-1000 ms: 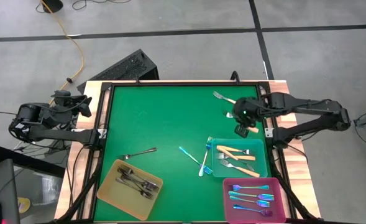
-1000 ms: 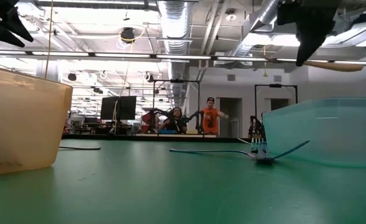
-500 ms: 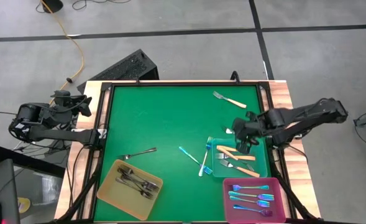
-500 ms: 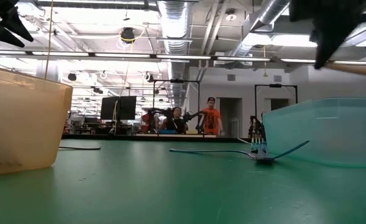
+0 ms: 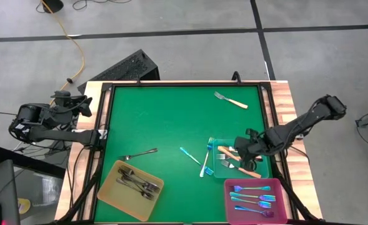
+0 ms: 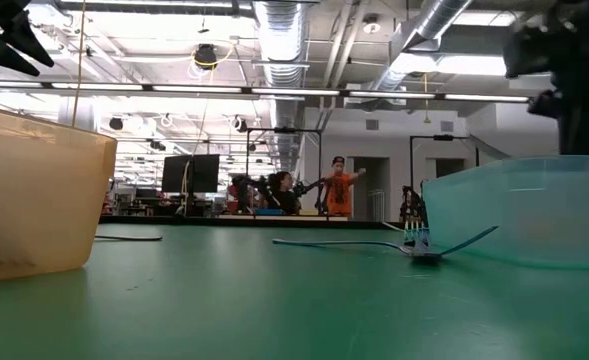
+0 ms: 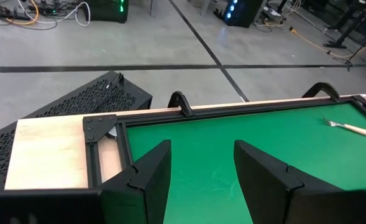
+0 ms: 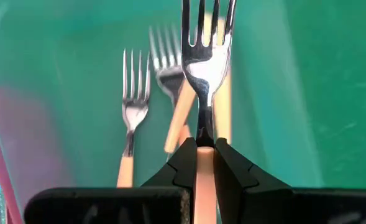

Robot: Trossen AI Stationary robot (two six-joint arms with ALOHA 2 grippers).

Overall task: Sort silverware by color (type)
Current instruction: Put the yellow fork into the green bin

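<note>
1. The right gripper [image 5: 248, 154] hangs over the teal tray [image 5: 263, 172] near the table's right edge, its two fingers [image 8: 231, 167] pinched tight on the tan handle of a fork [image 8: 204, 59] whose silver tines point out ahead of it.
2. Below that held fork, inside the teal tray, lie more tan-handled forks [image 8: 133, 115], two of them crossing each other.
3. One more tan-handled fork [image 5: 230, 99] lies alone on the green mat [image 5: 165, 119] near the far right corner, well apart from the trays.
4. The pink tray [image 5: 229, 212] sits at the near right corner, just beside the teal one, with several shiny blue-purple forks [image 5: 252, 188] in it.
5. Two blue forks [image 5: 206, 160] lie loose on the mat just left of the teal tray; one lies across the other.
6. The yellow tray [image 5: 109, 195] sits at the near left, holding a small heap of dark grey forks [image 5: 137, 182].
7. A single grey fork [image 5: 140, 153] rests on the mat just beyond the yellow tray.
8. The left gripper [image 7: 198, 177] waits off the table's far left corner, fingers spread apart and holding nothing.
9. Far back in the room stands a person in an orange shirt [image 6: 338, 189].
</note>
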